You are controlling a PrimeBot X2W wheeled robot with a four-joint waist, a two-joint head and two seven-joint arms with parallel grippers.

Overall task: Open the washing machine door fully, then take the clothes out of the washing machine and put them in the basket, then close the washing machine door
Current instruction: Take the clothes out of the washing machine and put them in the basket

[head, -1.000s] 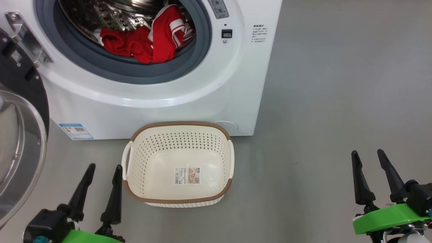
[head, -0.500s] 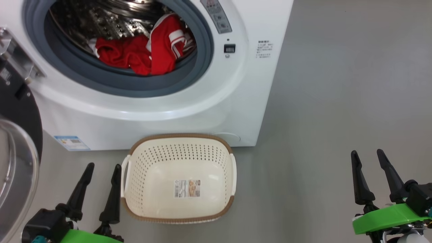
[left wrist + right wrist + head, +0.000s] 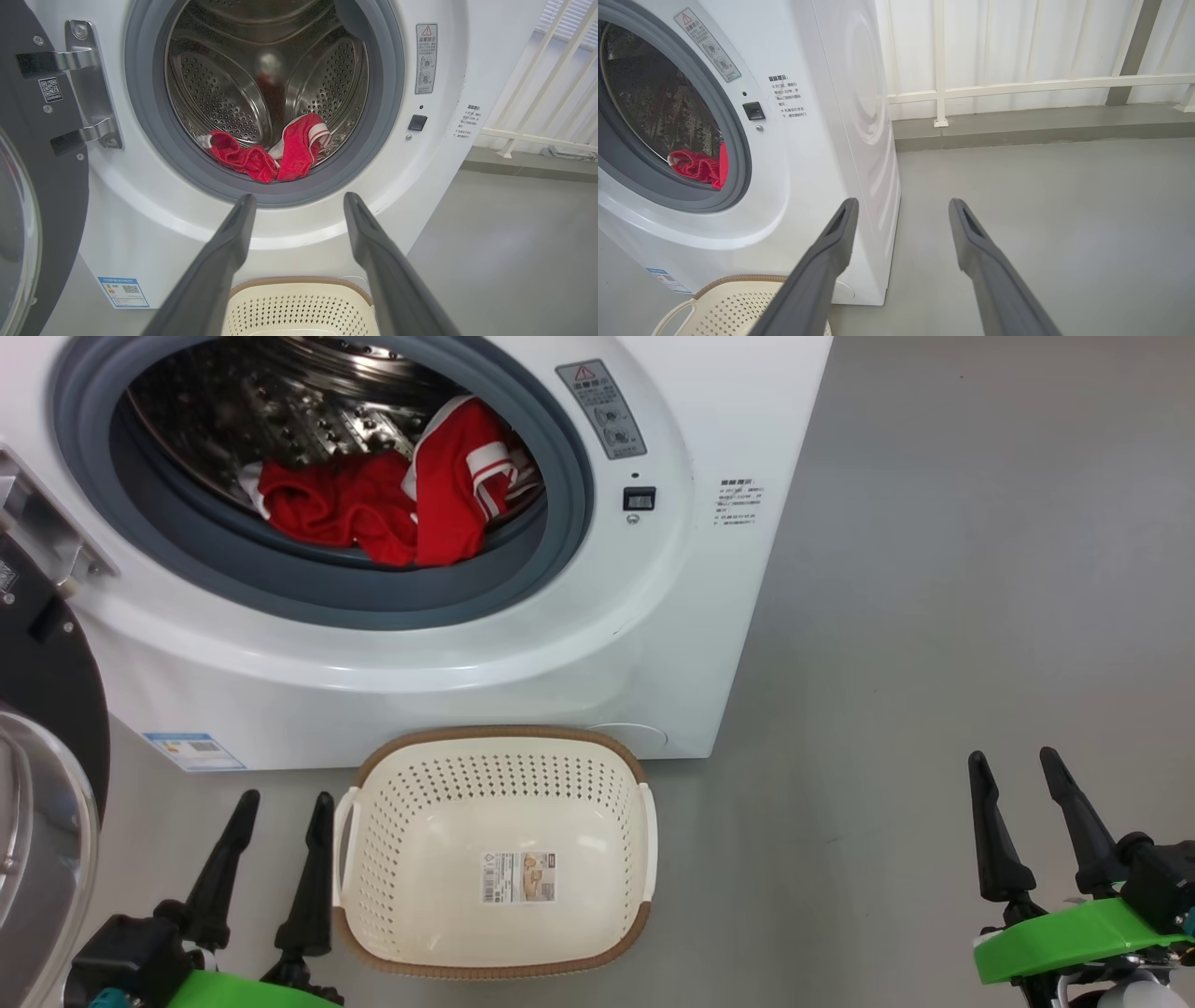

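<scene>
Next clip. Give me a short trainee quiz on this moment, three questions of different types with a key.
1. True or false: the basket holds no clothes.
2. The door is: A shut, B swung open, C missing.
3. Fill in: the clothes lie inside the ___.

Key: 1 true; 2 B; 3 washer.
</scene>
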